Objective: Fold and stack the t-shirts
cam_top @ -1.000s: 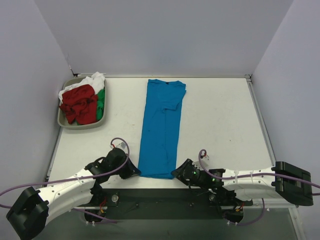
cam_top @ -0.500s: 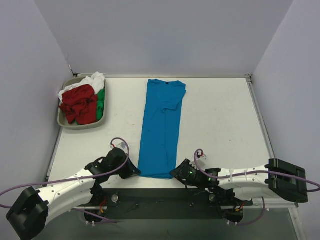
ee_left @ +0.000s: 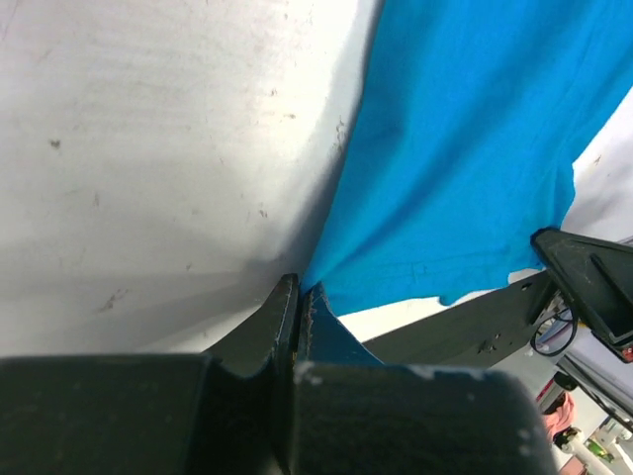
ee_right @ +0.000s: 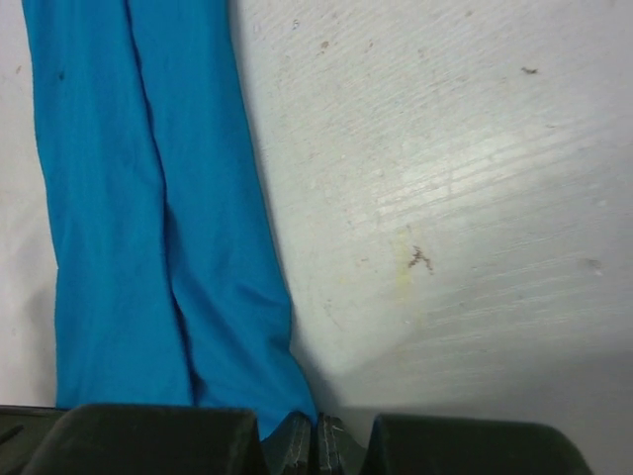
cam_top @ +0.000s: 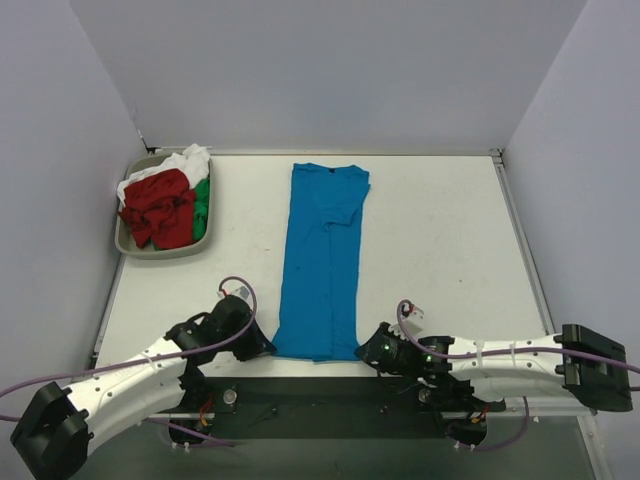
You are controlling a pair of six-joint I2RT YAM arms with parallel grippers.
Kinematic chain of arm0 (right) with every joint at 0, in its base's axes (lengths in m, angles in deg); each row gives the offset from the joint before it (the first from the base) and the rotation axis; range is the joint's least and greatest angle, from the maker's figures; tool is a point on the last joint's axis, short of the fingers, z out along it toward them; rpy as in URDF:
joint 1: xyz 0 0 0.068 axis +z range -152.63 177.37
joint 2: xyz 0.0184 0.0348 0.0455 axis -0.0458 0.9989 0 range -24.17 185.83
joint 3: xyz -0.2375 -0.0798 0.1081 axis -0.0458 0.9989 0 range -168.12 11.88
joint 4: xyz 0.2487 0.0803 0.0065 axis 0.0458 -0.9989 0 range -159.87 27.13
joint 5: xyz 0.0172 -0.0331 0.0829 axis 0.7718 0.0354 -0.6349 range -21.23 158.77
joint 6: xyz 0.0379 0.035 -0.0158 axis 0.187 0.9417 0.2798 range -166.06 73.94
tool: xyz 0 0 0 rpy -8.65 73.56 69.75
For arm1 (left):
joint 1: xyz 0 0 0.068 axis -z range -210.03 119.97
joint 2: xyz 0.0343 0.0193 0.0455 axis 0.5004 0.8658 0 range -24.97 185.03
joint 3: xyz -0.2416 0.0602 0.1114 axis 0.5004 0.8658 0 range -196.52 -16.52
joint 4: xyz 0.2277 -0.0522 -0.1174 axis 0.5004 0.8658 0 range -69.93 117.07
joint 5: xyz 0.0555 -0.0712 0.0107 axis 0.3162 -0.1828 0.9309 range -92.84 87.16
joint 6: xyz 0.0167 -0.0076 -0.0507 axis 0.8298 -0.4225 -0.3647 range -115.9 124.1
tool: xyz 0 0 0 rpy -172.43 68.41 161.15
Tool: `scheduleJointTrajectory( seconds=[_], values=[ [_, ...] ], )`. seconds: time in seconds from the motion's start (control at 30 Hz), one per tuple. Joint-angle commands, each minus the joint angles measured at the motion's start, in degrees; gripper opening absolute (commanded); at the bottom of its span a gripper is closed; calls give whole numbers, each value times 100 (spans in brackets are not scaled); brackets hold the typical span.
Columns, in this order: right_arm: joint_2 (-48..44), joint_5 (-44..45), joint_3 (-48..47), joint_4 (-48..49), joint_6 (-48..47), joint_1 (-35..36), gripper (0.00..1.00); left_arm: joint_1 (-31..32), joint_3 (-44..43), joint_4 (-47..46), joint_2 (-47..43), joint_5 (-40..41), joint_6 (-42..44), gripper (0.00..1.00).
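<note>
The bright blue t-shirt (cam_top: 322, 260) lies folded into a long narrow strip down the middle of the table, collar end far, hem near. My left gripper (cam_top: 268, 349) is shut on its near left hem corner (ee_left: 326, 287). My right gripper (cam_top: 362, 352) is shut on its near right hem corner (ee_right: 297, 401). The hem is drawn towards the table's near edge. The red t-shirt (cam_top: 160, 205), the green t-shirt (cam_top: 202, 207) and the white t-shirt (cam_top: 185, 160) lie crumpled in the grey tray (cam_top: 140, 250) at the far left.
The white table (cam_top: 440, 230) has purple walls at the back and both sides. A dark rail (cam_top: 320, 390) with the arm bases runs along its near edge. The right gripper's tip (ee_left: 584, 277) shows in the left wrist view.
Both grippers have drawn the blue shirt's hem slightly nearer and the right gripper has shifted right. The strip looks straighter and its collar end has slid a little towards me.
</note>
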Motion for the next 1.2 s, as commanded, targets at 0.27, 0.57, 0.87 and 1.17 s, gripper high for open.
scheduleJointTrajectory(
  seconds=[0.27, 0.57, 0.87, 1.17],
  values=[
    [102, 451, -841, -2622, -385, 805, 0, 430, -468, 1296, -489, 371, -71, 0],
    [718, 662, -1210, -2797, 169, 1535, 0, 2248, -353, 1313, -428, 1205, -1423, 0],
    [341, 1215, -1430, -3430, 240, 1588, 0, 2636, -1161, 1805, -76, 2014, -1470, 0],
    [76, 1673, -1887, -4001, -348, 1289, 0, 2558, -2128, 2271, 126, 2568, -1031, 0]
  ],
)
